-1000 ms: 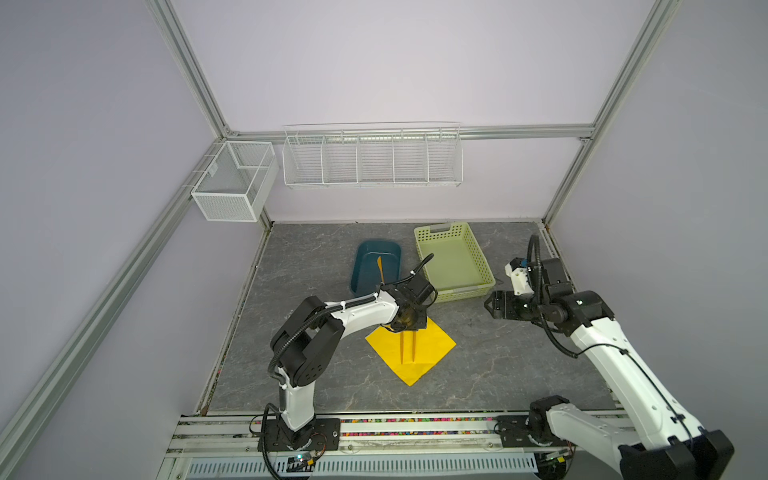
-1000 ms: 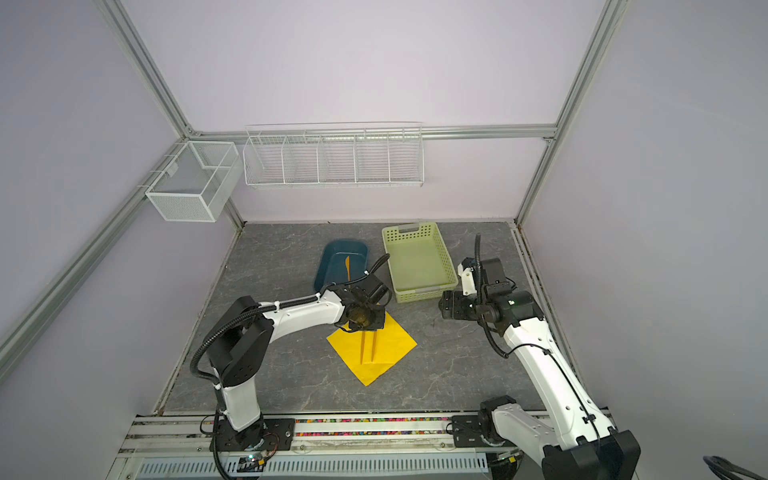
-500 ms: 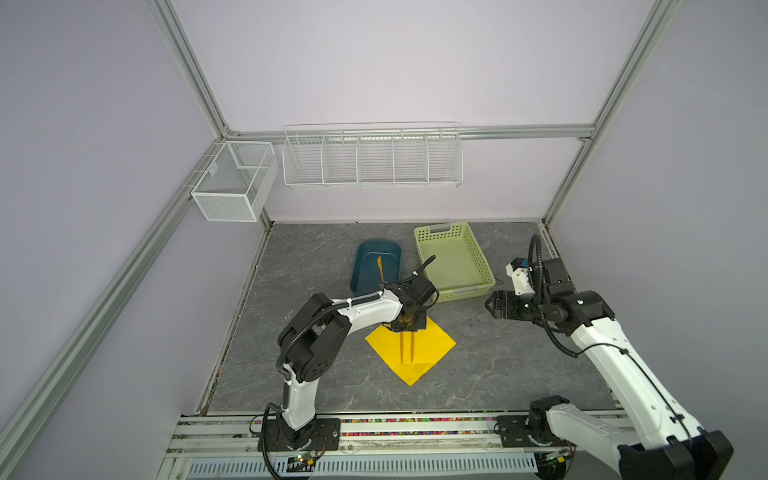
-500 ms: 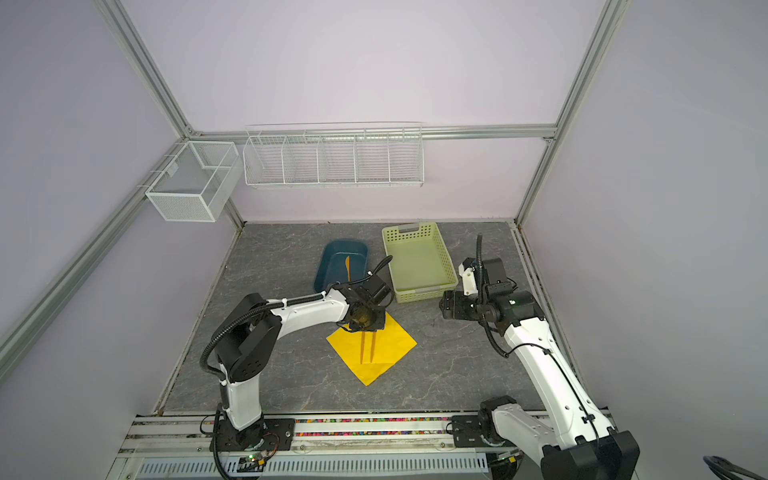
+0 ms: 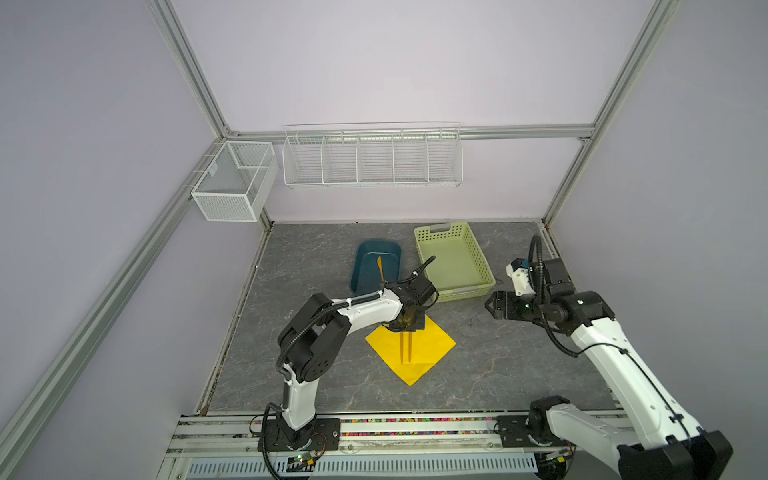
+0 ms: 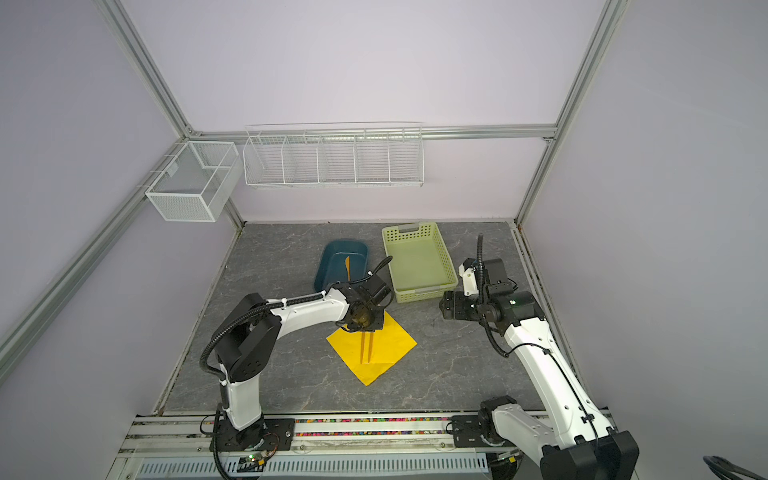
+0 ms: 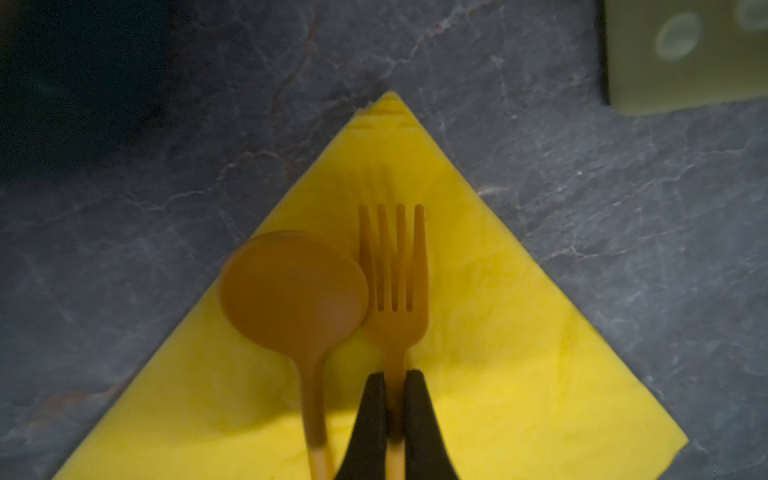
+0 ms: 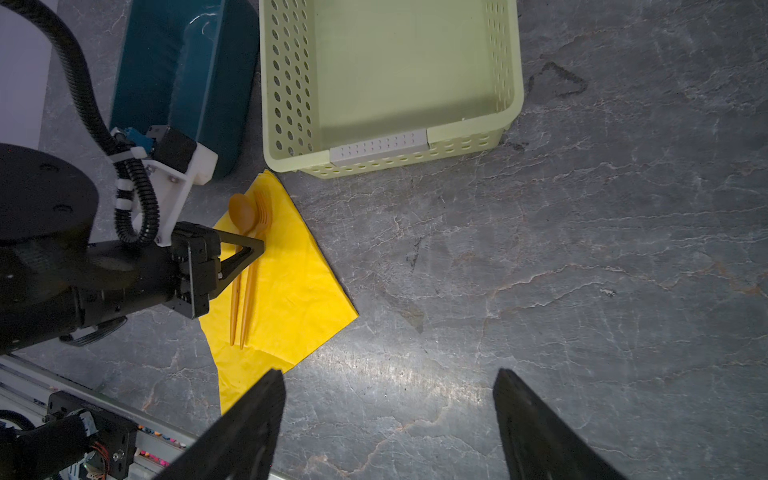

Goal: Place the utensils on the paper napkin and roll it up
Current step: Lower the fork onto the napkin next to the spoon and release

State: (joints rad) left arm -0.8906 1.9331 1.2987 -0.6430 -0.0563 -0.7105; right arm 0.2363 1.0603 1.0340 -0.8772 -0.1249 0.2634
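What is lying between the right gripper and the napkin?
Nothing: only bare grey table lies between the open right gripper and the napkin. Both top views and the right wrist view show this.

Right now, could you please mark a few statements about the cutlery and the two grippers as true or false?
1. The left gripper is shut on the fork. True.
2. The spoon lies in the green basket. False: it lies on the paper napkin, beside the fork.
3. The knife lies in the dark blue tub. True.
4. The right gripper grips the napkin's corner. False: it is open and holds nothing.
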